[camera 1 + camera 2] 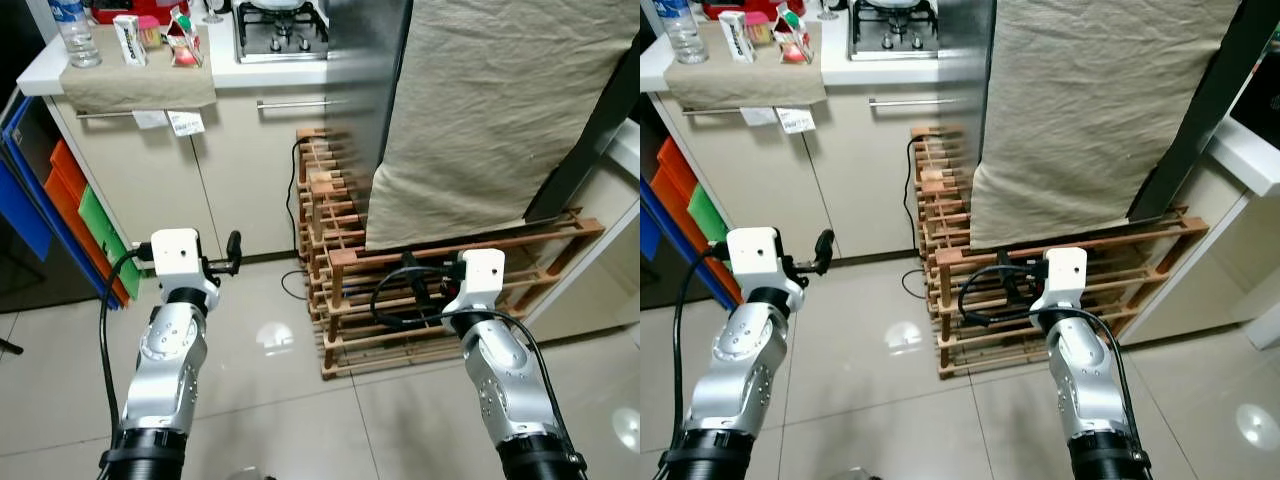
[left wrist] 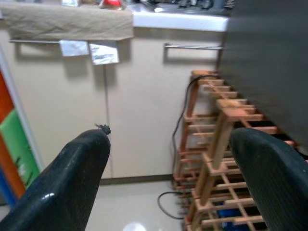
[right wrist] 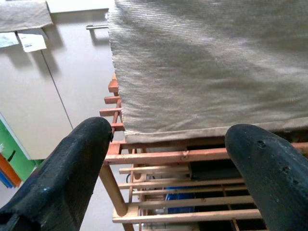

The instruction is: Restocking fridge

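Observation:
A tall fridge point(image 1: 366, 90) with a dark steel side stands ahead to the right, its front draped with a beige cloth point(image 1: 500, 110). On the white counter point(image 1: 270, 70) to its left sit a water bottle point(image 1: 75, 30), a small carton point(image 1: 129, 40) and packets point(image 1: 183, 45). My left gripper point(image 2: 168, 144) is raised before the cupboard doors, open and holding nothing. My right gripper point(image 3: 168, 139) is also open and bare, held just short of the cloth's lower edge and the wooden rack point(image 3: 159, 156).
A low wooden slatted rack point(image 1: 340, 300) with black cables point(image 1: 395, 305) runs along the fridge's foot. A gas hob point(image 1: 280, 28) sits on the counter. Orange, green and blue boards point(image 1: 90, 230) lean at the left. Pale tiled floor point(image 1: 270, 400) lies below my arms.

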{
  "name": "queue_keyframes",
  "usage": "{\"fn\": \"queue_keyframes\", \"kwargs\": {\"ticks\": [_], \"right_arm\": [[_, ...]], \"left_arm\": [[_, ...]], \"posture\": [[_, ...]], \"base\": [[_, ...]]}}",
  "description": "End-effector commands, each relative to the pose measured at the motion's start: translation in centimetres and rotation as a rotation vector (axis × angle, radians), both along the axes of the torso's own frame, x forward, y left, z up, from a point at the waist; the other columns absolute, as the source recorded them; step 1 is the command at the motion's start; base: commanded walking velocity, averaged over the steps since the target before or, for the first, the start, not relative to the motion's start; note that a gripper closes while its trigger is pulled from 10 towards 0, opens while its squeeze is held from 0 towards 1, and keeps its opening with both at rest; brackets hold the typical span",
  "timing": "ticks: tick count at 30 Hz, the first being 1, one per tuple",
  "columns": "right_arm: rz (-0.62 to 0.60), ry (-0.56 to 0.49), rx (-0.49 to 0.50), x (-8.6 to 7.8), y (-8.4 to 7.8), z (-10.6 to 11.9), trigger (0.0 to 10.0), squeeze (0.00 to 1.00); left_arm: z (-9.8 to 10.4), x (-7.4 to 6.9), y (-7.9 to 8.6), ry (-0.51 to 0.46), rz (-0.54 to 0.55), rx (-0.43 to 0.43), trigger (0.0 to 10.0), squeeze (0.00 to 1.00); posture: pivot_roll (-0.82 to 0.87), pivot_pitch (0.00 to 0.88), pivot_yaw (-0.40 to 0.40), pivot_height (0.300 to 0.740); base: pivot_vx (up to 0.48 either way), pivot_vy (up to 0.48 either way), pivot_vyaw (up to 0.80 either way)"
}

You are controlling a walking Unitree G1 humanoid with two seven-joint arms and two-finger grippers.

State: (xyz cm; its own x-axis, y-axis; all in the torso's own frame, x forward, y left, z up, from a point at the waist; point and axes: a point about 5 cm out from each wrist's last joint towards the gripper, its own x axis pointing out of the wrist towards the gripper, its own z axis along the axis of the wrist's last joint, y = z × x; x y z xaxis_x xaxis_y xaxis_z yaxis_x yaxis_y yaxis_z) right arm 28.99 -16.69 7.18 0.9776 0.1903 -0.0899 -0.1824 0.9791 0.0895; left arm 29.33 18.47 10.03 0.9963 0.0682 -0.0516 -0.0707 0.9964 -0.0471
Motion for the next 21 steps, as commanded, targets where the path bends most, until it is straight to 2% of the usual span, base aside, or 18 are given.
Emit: {"fn": "queue_keyframes", "kwargs": {"ticks": [1, 2, 3, 8, 11, 17, 18, 19, 21], "right_arm": [[0.010, -0.027, -0.018, 0.4, -0.1, 0.5, 10.0, 0.37], [0.016, -0.037, -0.024, 0.5, 0.1, 0.7, 10.0, 0.35], [0.034, -0.049, -0.042, 0.6, 0.3, 1.0, 10.0, 0.40], [0.067, -0.060, -0.029, 0.5, 0.7, 1.3, 10.0, 0.43], [0.019, -0.075, -0.008, 0.7, 0.5, 1.5, 10.0, 0.44], [-0.044, -0.094, 0.001, 0.3, -0.4, 1.8, 10.0, 0.42], [-0.054, -0.081, -0.003, 0.1, -0.6, 1.5, 10.0, 0.36], [-0.054, -0.081, -0.003, 0.1, -0.6, 1.5, 10.0, 0.36], [-0.062, -0.081, -0.001, -0.2, -0.7, 1.3, 10.0, 0.36]], "left_arm": [[0.2, 0.3, 0.5, 0.010, 0.025, 0.008, 10.0, 0.00], [0.1, 0.4, 0.6, 0.019, 0.038, 0.027, 10.0, 0.00], [0.0, 0.5, 0.6, 0.024, 0.043, 0.023, 10.0, 0.00], [0.2, 0.6, 0.2, 0.015, 0.030, 0.038, 10.0, 0.00], [0.3, 1.0, 0.4, 0.019, 0.028, 0.038, 10.0, 0.00], [0.2, 0.7, 0.0, 0.011, 0.007, 0.014, 10.0, 0.00], [0.3, 0.6, -0.2, 0.004, -0.005, 0.005, 10.0, 0.00], [0.3, 0.6, -0.2, 0.004, -0.005, 0.005, 10.0, 0.00], [-0.1, 0.5, -0.3, 0.017, -0.025, -0.043, 10.0, 0.00]], "posture": [[-0.05, 0.000, 0.006, 0.740], [-0.05, 0.000, 0.009, 0.740], [-0.05, 0.000, 0.010, 0.740], [-0.05, 0.000, 0.027, 0.740], [-0.06, 0.000, 0.039, 0.740], [-0.07, 0.000, 0.044, 0.740], [-0.07, 0.000, 0.040, 0.740], [-0.07, 0.000, 0.040, 0.740], [-0.07, 0.000, 0.037, 0.740]], "base": [[0.379, 0.292, 0.00], [0.368, 0.307, 0.00], [0.364, 0.311, 0.00], [0.363, 0.313, 0.00], [0.333, 0.346, 0.00], [0.236, 0.393, 0.00], [0.000, 0.450, 0.00], [0.000, 0.450, 0.00], [0.000, 0.480, 0.00]]}}
